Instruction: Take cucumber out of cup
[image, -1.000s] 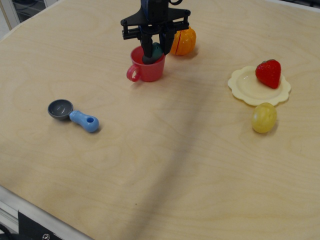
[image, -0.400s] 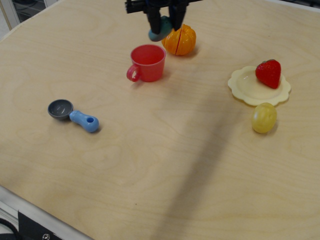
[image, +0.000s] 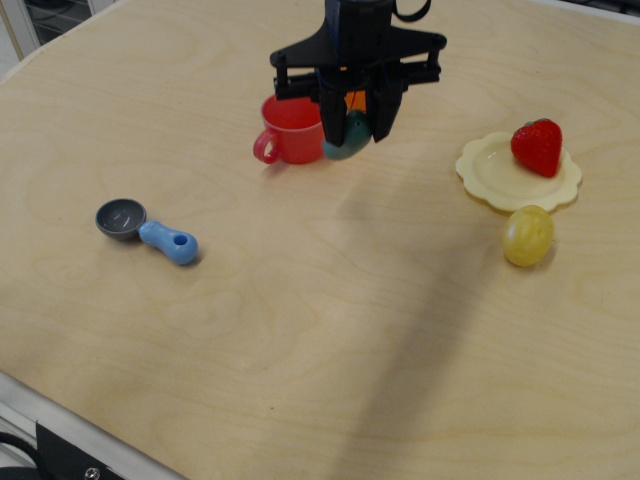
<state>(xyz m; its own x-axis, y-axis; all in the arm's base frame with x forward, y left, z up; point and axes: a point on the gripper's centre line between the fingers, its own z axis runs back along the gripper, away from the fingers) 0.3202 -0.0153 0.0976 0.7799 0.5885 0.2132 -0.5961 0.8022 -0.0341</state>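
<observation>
The red cup (image: 290, 130) stands upright on the wooden table, its handle at the lower left. My gripper (image: 355, 128) hangs just right of the cup, in front of it in this view. It is shut on the dark teal-green cucumber (image: 347, 140), whose rounded tip shows between and below the two black fingers. The cucumber is outside the cup, held beside the cup's right wall above the table.
A grey scoop with a blue handle (image: 147, 229) lies at the left. A cream plate (image: 495, 175) with a strawberry (image: 538, 146) sits at the right, a yellow lemon (image: 527, 236) in front of it. An orange toy is mostly hidden behind my gripper.
My gripper lifted the cucumber up out of the cup, then moved right and toward the front and came down beside the cup. The cup has stayed in place.
</observation>
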